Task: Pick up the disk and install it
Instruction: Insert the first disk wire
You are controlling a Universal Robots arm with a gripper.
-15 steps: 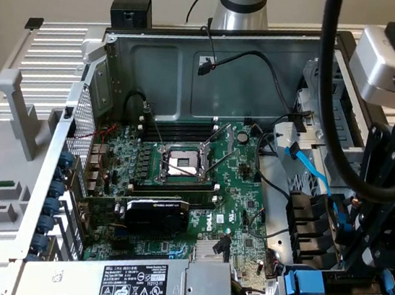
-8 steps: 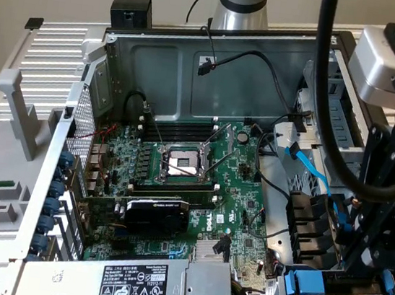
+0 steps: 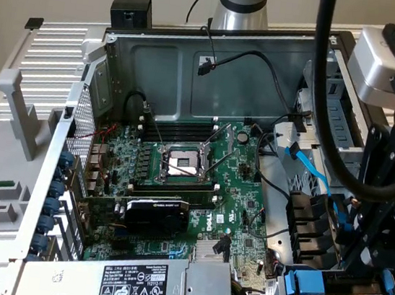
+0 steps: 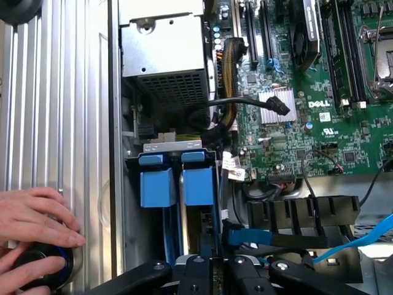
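Note:
The disk [image 4: 199, 184] is the blue-carrier drive on the motherboard side of the drive bay. It stands on edge, and its silver side runs back to my gripper [image 4: 209, 270]. In the exterior view the disk [image 3: 307, 285] sits at the lower right, in the bay mouth, with my gripper [image 3: 366, 275] just to the exterior view's right of it. The black fingers stand close together at the disk's near end and appear shut on it; the contact itself is hidden by the linkage. A second alike blue-carrier drive [image 4: 153, 184] sits beside it in the neighbouring slot.
The open case holds a green motherboard [image 3: 178, 181] and a grey power-supply box [image 3: 128, 284] next to the bay. Black and blue cables [image 4: 368, 236] hang near the gripper. A person's hand [image 4: 31, 215] rests on a round black knob outside the case wall.

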